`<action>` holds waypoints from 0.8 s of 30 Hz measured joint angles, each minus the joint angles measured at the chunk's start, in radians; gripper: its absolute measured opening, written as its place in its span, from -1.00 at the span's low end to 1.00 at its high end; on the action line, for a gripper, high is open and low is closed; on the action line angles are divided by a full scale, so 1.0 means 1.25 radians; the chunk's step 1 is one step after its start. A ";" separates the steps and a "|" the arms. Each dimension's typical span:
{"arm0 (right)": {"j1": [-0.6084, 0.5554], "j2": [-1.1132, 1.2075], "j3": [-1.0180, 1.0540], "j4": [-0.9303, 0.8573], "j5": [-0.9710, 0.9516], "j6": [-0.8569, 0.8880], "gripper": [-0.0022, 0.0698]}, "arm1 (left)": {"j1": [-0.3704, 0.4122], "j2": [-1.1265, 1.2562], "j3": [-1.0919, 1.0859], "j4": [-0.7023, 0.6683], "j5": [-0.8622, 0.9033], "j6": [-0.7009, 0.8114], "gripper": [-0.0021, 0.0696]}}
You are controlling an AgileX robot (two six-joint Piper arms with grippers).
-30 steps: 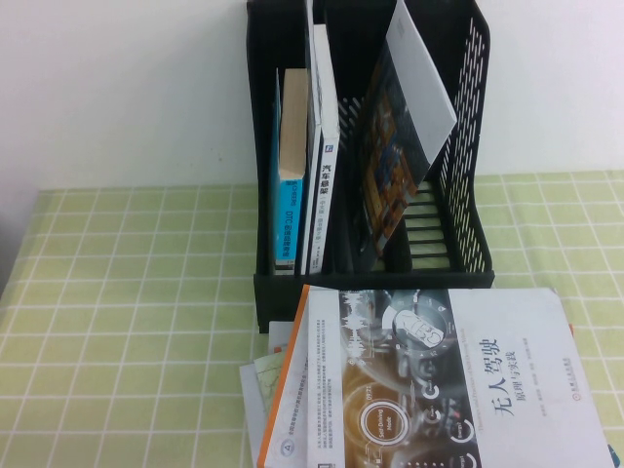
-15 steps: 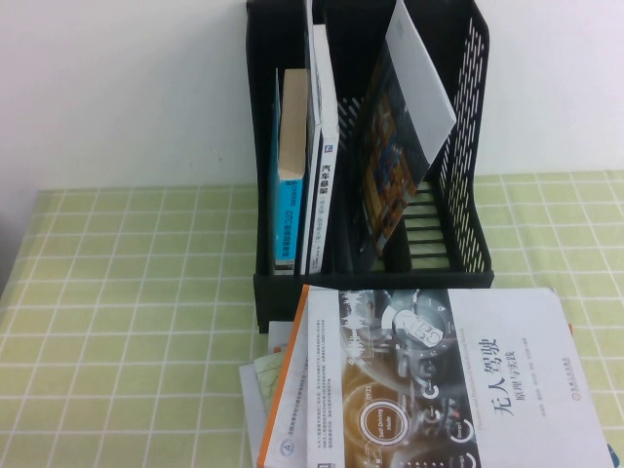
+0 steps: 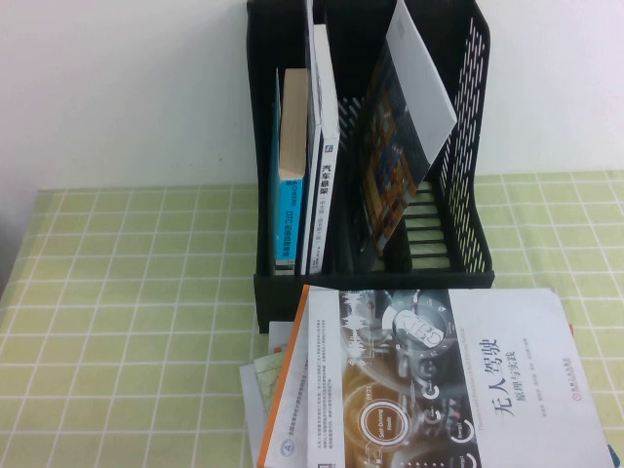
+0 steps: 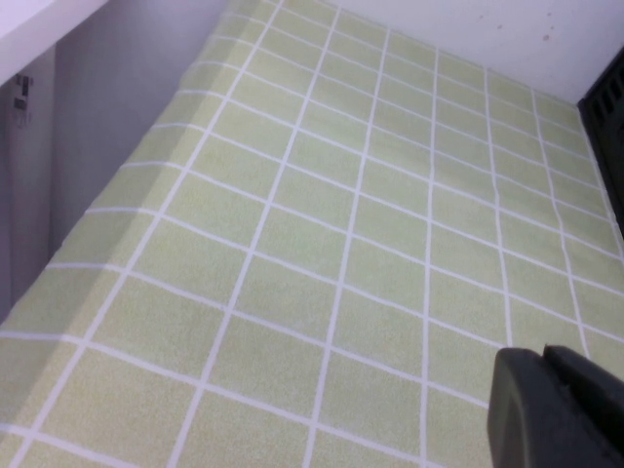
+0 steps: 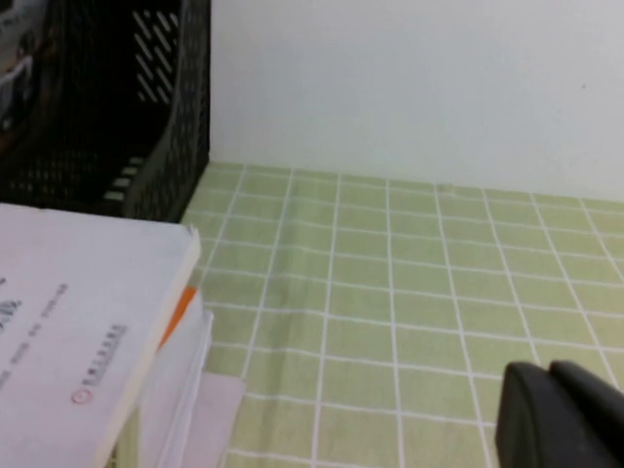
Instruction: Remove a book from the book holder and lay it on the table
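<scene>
You have the book lying flat on the table, cover up, at the near edge just in front of the book holder; its far edge sits right beside the holder's front lip, though you cannot tell whether they touch. The dark half with the metallic circles faces the table's left side, and the pale half with the black title faces the right. It rests on top of a small pile of papers and thinner books whose corners stick out from under it toward the left; from the right wrist camera you see the book's pale corner raised above those layers, with an orange edge showing beneath. The holder stands upright at the far edge of the table, against the white wall. Inside it, a blue-spined book and a white-spined book stand in the left slots, and a colourful glossy book leans tilted in the right compartment. Your left gripper hangs over bare cloth near the table's left edge; only a dark part of it shows, but it is clenched. Your right gripper hangs over bare cloth toward the right side, apart from the book, and it is clenched too.
</scene>
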 joint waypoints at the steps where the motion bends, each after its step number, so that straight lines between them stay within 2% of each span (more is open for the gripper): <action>1: -0.016 -0.003 0.020 0.014 -0.020 -0.011 -0.95 | 0.000 0.000 0.000 0.000 0.000 0.000 -0.95; 5: -0.067 -0.035 0.082 0.056 -0.058 -0.028 -0.94 | 0.000 0.000 0.000 0.000 0.000 0.000 -0.95; 13: -0.177 -0.064 0.089 0.092 0.048 -0.042 -0.95 | 0.000 0.000 0.000 0.000 0.000 0.000 -0.95; 24: -0.184 -0.064 0.089 0.097 0.059 -0.042 -0.95 | 0.000 0.000 0.000 0.000 0.000 0.000 -0.95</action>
